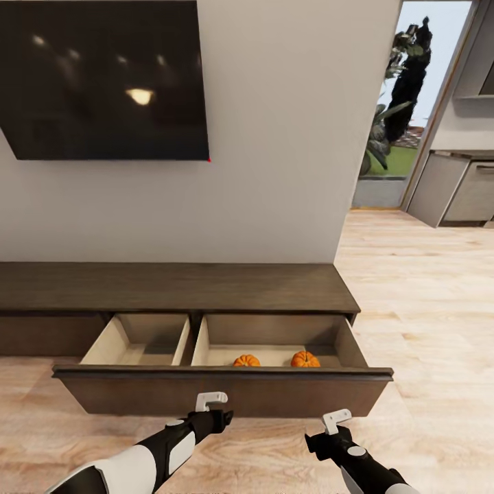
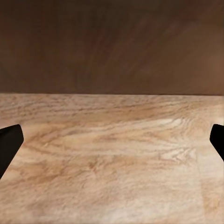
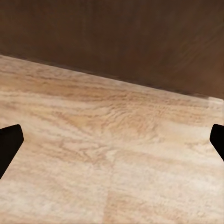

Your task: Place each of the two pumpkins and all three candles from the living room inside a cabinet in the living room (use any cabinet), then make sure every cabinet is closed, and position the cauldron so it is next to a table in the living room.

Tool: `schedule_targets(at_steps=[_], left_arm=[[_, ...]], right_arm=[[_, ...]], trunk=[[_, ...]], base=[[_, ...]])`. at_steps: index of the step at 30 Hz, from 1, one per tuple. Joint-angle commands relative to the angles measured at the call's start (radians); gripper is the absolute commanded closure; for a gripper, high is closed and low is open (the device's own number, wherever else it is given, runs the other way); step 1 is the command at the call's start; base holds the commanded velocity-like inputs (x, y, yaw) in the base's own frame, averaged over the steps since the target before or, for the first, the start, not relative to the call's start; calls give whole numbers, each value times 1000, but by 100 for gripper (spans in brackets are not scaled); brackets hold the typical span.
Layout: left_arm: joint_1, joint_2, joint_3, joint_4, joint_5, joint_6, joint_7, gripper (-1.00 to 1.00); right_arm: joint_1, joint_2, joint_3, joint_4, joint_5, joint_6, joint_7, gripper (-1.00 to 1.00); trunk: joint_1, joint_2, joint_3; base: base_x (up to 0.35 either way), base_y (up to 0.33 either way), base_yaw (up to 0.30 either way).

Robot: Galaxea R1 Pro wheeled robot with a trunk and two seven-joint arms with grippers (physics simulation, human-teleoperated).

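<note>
The cabinet stands against the wall beneath a dark television, its wide drawer pulled out. Two pumpkins lie in the drawer's right compartment; the left compartment holds nothing visible. The left gripper and right gripper hover before the drawer front, both spread wide and holding nothing. Wooden floor lies below.

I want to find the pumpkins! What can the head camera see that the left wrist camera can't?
Head view alone: two pumpkins in the open drawer of the cabinet, a dark TV on the wall, and the left gripper and right gripper, both empty. Left wrist view alone: its black fingertips up close, spread apart. Both: dark brown drawer front and pale wooden floor.
</note>
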Motion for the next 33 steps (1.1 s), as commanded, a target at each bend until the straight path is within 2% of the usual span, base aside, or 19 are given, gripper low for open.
schedule_targets(at_steps=[1, 3, 19, 27, 33], left_arm=[[0, 0, 0, 0, 0, 0, 0, -100], [0, 1, 1, 0, 0, 0, 0, -100], [0, -1, 5, -2, 1, 16, -1, -100], [0, 4, 7, 0, 13, 21, -4, -100], [0, 7, 7, 1, 15, 23, 0, -100]], right_arm=[[0, 0, 0, 0, 0, 0, 0, -100], [0, 0, 0, 0, 0, -1, 0, -100], [0, -1, -1, 0, 0, -2, 2, -100], [0, -2, -3, -1, 0, -2, 2, -100], [0, -2, -2, -2, 0, -2, 3, -100]], trunk=[[4, -7, -3], [12, -21, -9], [12, -21, -9], [12, -21, -9], [35, -63, -28]], base=[[0, 0, 0], [0, 0, 0], [0, 0, 0], [0, 0, 0], [0, 0, 0]])
